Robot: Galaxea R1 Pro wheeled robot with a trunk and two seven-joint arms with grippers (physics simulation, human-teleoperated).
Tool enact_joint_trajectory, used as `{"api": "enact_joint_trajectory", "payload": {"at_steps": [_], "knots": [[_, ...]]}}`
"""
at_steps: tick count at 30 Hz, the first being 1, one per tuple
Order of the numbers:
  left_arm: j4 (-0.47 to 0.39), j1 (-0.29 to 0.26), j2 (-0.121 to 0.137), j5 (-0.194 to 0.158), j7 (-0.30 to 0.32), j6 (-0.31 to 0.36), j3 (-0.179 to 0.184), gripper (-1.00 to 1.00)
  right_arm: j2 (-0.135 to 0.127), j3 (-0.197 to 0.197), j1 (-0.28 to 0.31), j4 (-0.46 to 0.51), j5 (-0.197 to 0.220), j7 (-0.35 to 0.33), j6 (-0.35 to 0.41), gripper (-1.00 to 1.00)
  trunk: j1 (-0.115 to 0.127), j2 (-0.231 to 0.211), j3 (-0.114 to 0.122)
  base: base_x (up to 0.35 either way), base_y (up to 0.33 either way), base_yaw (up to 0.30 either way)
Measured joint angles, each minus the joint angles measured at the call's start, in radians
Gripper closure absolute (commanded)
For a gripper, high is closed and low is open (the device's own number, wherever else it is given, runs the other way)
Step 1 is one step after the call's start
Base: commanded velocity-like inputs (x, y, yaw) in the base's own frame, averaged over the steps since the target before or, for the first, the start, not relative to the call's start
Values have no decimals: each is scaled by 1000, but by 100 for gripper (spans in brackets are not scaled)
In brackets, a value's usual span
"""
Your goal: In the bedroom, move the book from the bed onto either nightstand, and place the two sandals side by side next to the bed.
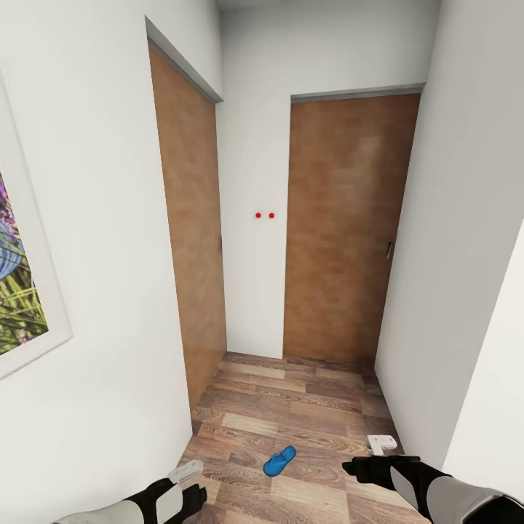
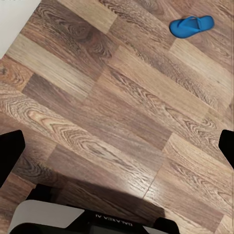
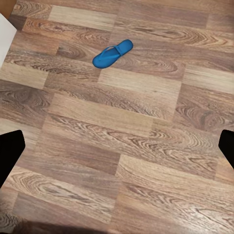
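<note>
One blue sandal (image 1: 279,461) lies on the wood-plank floor (image 1: 291,407); the same single sandal shows in the left wrist view (image 2: 191,25) and in the right wrist view (image 3: 112,53). Two brown wooden doors: one (image 1: 191,240) in the left wall, one (image 1: 349,233) straight ahead. Two small red dots (image 1: 264,215) sit side by side on the white wall between the doors. One framed picture (image 1: 18,255) hangs on the left wall. Two pincers: the left pincer (image 1: 188,471) and the right pincer (image 1: 381,442).
</note>
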State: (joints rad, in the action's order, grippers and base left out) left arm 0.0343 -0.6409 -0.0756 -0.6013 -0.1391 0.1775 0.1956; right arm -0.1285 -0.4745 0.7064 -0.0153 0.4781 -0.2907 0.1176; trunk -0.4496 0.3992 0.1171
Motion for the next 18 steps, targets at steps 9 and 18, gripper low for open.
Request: {"api": "enact_joint_trajectory", "payload": {"at_steps": [9,18], "knots": [[-39,0,-10,1,9,6,1,-100,3,2,0,0,0,14,18,-100,0,0,0,0,0,0],[-281,-2,-17,4,3,201,1,-100,57,9,0,5,6,102,93,-100,0,0,0,0,0,0]]}}
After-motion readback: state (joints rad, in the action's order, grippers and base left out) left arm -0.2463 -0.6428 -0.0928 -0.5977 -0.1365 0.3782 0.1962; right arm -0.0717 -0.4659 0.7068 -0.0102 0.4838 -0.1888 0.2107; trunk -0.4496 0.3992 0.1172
